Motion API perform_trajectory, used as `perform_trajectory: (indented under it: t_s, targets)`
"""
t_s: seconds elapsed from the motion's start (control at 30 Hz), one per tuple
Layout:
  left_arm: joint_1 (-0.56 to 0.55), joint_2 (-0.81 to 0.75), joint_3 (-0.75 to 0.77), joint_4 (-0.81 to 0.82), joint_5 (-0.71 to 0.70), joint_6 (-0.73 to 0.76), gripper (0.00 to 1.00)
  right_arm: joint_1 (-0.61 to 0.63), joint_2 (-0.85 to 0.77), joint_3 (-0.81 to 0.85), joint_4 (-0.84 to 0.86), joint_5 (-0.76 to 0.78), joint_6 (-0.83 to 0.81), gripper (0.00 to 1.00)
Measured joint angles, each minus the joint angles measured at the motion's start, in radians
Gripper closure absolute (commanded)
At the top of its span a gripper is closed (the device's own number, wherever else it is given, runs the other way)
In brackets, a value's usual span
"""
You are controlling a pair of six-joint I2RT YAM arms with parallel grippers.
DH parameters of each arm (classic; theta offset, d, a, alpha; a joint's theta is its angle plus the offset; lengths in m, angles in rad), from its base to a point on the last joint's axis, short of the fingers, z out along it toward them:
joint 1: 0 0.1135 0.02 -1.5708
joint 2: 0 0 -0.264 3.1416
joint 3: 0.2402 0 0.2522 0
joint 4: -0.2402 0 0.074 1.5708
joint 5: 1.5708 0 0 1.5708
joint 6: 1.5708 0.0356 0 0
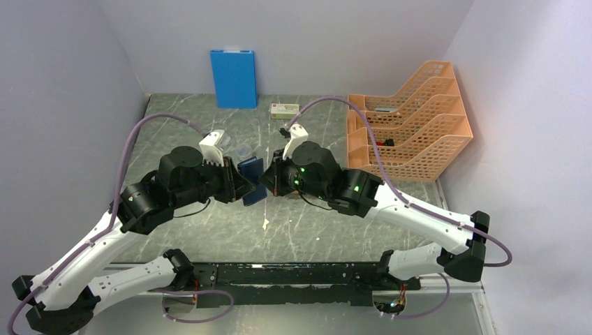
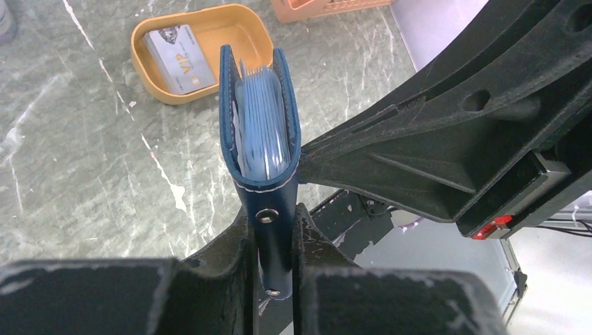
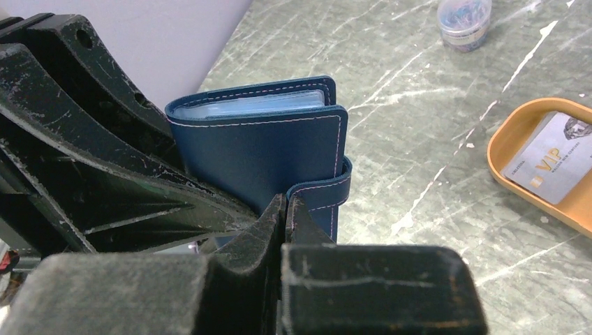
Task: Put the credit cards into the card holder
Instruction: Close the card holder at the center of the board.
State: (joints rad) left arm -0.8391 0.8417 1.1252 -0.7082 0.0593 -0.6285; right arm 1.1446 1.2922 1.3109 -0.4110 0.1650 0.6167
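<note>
Holding the card holder (image 1: 250,180) aloft at frame centre, our left gripper (image 2: 272,223) clamps its snap end. The right gripper (image 3: 285,202), jaws pressed together, meets the strap edge-on. The credit cards (image 2: 178,59) lie in the tray (image 2: 209,17), upper left of the left wrist view.

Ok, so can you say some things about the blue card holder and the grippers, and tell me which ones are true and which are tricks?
1. The left gripper holds the card holder. True.
2. The card holder lies flat on the table. False: it is held up on edge, above the table.
3. The orange tray is empty. False: a card lies in it.
4. The right gripper is wide open. False: it is shut, touching the card holder's strap.
5. The card holder has clear sleeves inside. True.
</note>
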Motion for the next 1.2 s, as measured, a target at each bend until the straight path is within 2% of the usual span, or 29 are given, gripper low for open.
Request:
perform_trajectory:
  t_s: [0.73, 0.77, 0.93, 1.1, 1.17, 1.2]
  targets:
    - [0.011, 0.000, -0.074, -0.027, -0.030, -0.034, 0.95, -0.005, 0.078, -0.008, -0.017, -0.015, 0.071, 1.00]
    - [0.011, 0.000, -0.073, -0.035, -0.031, -0.026, 0.95, -0.005, 0.077, -0.014, -0.011, -0.023, 0.074, 0.96]
    - [0.005, -0.012, -0.066, -0.082, -0.059, 0.029, 0.95, 0.000, 0.083, -0.023, 0.026, -0.082, 0.088, 0.56]
    - [-0.011, -0.040, -0.053, -0.108, -0.061, 0.053, 0.95, -0.003, 0.057, -0.039, 0.063, -0.097, 0.103, 0.35]
    - [-0.019, -0.061, -0.053, -0.105, -0.060, 0.057, 0.95, -0.003, 0.041, -0.045, 0.070, -0.108, 0.113, 0.13]
    - [-0.024, -0.072, -0.053, -0.105, -0.056, 0.059, 0.95, -0.003, 0.034, -0.045, 0.077, -0.108, 0.119, 0.08]
